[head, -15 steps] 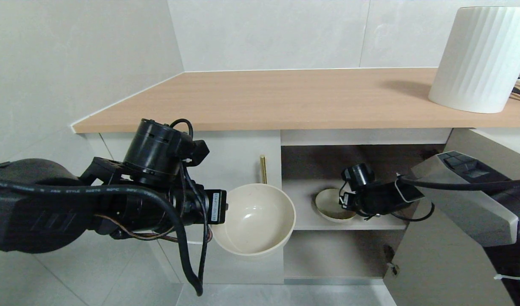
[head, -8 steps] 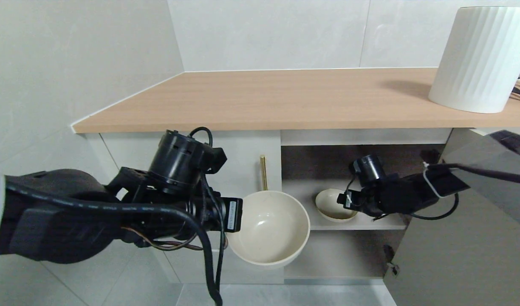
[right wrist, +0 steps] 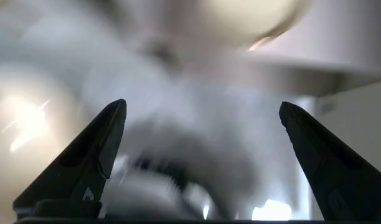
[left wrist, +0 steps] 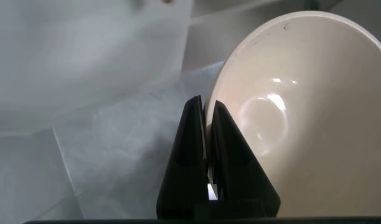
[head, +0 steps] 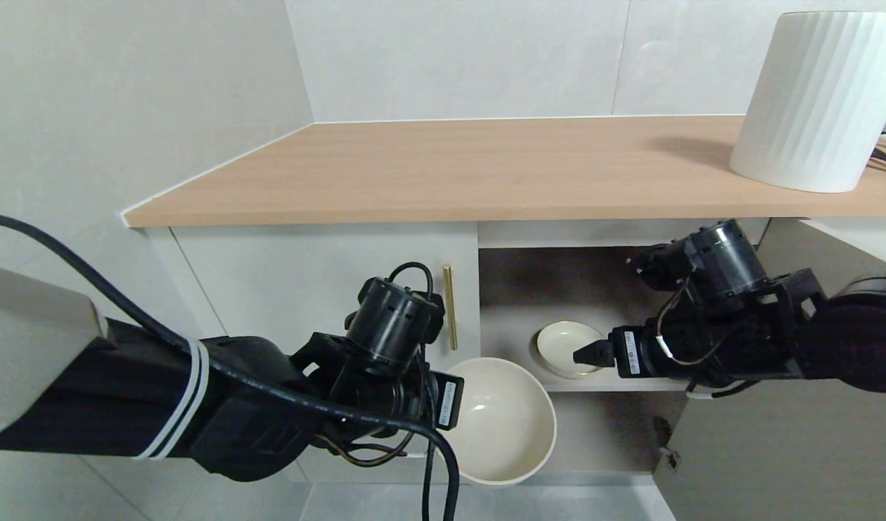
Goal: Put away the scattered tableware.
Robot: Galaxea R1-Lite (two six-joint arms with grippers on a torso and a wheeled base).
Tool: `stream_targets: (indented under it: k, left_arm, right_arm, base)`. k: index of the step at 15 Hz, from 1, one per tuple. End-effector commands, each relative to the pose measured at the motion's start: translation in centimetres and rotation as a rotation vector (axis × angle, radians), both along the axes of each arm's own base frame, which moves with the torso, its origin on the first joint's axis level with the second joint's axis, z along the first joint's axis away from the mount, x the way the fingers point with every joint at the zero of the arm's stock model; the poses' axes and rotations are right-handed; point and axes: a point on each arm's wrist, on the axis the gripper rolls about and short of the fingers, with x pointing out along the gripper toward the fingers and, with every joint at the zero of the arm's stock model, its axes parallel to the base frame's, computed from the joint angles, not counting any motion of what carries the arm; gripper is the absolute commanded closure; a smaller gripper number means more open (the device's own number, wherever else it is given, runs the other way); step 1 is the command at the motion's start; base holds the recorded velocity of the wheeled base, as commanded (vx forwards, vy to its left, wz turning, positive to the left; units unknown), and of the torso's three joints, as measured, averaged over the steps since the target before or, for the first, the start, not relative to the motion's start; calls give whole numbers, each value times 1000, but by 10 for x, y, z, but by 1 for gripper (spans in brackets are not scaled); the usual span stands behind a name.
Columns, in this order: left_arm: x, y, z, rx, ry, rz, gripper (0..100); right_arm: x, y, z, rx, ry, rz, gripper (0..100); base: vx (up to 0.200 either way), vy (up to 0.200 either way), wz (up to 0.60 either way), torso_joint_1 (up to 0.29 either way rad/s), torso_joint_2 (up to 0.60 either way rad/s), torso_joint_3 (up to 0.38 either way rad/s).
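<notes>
The left end effector (left wrist: 206,106) is closed on the rim of the large cream bowl (head: 504,420) and holds it tilted, in the air, in front of the open cabinet and lower than the shelf (head: 512,333). The small bowl (head: 562,347) stands on this shelf. The right end effector (head: 588,352) is out in front of the shelf, clear of the small bowl, with fingers spread wide and nothing between them. A white ribbed container (head: 819,101) stands on the worktop (head: 443,170).
</notes>
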Motion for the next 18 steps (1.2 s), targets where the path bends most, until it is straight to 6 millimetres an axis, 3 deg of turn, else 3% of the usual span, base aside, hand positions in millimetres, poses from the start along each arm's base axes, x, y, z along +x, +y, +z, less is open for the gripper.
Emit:
stream_targets:
  k: [1, 9, 16, 17, 18]
  left_arm:
    - [2, -10, -6, 11, -9, -30, 100]
    - [-5, -25, 3, -20, -45, -73, 100]
    - [-8, -28, 2, -6, -52, -64, 100]
    - [-7, -28, 1, -4, -51, -65, 100]
    - [-7, -28, 1, -3, -50, -65, 100]
  right_arm:
    - [-30, 4, 25, 43, -31, 89, 0]
    - [-20, 36, -25, -56, 115, 150, 0]
    - [-13, 42, -34, -56, 125, 144, 0]
    - [-13, 42, -34, -53, 119, 144, 100]
    - [-14, 44, -34, -53, 119, 152, 100]
  base:
    - [0, 0, 0, 0, 0, 0]
    - [0, 0, 0, 0, 0, 0]
    - [0, 0, 0, 0, 0, 0]
    - [0, 0, 0, 0, 0, 0]
    - [0, 0, 0, 0, 0, 0]
